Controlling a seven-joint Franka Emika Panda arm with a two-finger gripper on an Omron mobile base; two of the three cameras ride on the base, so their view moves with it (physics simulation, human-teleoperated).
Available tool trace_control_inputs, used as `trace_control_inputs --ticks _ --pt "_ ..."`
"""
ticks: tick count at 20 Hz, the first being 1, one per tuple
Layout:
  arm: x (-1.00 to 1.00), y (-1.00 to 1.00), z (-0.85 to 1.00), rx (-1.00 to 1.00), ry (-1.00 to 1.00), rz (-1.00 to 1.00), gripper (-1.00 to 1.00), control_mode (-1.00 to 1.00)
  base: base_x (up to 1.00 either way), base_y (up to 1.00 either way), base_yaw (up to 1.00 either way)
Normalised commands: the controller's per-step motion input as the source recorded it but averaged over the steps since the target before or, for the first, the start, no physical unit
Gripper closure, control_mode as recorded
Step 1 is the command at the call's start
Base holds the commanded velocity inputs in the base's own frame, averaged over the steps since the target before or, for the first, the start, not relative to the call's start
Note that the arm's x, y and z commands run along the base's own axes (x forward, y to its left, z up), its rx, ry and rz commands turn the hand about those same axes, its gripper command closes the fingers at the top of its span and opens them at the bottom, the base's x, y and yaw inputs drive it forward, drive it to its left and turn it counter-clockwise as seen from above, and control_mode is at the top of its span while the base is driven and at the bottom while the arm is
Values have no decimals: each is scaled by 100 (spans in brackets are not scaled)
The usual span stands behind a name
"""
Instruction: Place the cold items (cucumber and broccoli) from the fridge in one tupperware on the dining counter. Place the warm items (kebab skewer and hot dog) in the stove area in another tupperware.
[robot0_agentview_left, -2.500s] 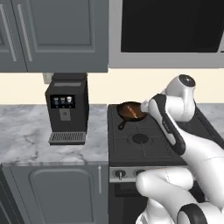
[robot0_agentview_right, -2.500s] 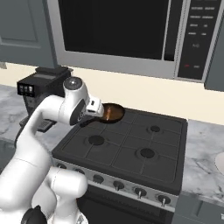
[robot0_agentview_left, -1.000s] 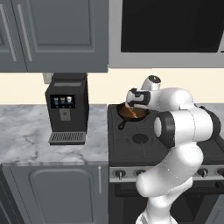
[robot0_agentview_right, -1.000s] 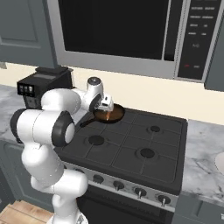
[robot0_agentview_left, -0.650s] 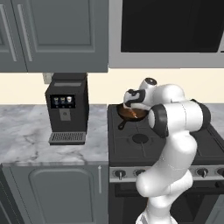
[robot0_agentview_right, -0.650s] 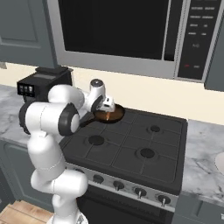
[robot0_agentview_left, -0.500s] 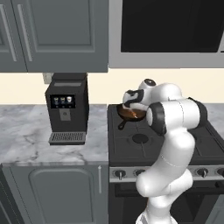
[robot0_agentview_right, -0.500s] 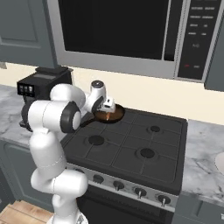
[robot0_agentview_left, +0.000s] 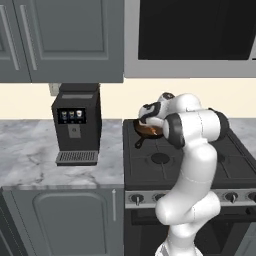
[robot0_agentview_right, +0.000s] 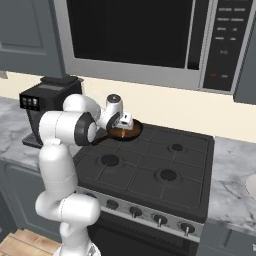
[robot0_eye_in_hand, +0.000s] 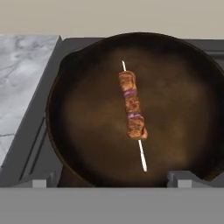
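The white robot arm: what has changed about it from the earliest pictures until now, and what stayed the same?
The white arm swung from beside the round dark frying pan out over it, so its claw now hangs above the pan, open, holding nothing. The browned meat kebab skewer lies in the pan; the black coffee machine and black stove stayed in place.

The robot's arm (robot0_agentview_left: 192, 165) was built of glossy white, rounded shell segments, thick and tubular, joined by dark grey bands at the joints. Its base (robot0_agentview_right: 70, 212) was a bulbous white casing. The wrist ended in a small white hand block (robot0_agentview_right: 123, 121) with dark detailing. No cables could be made out, but a small marking showed near the wrist.
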Motion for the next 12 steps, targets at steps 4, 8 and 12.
trace_control_inputs --ticks 4,8,12 --pt "20 0 -11 0 7 0 -100 -100 0 0 0" --pt "21 0 -10 0 24 0 -100 -100 0 0 0" --pt "24 -3 -10 0 27 0 -100 -100 0 0 0"
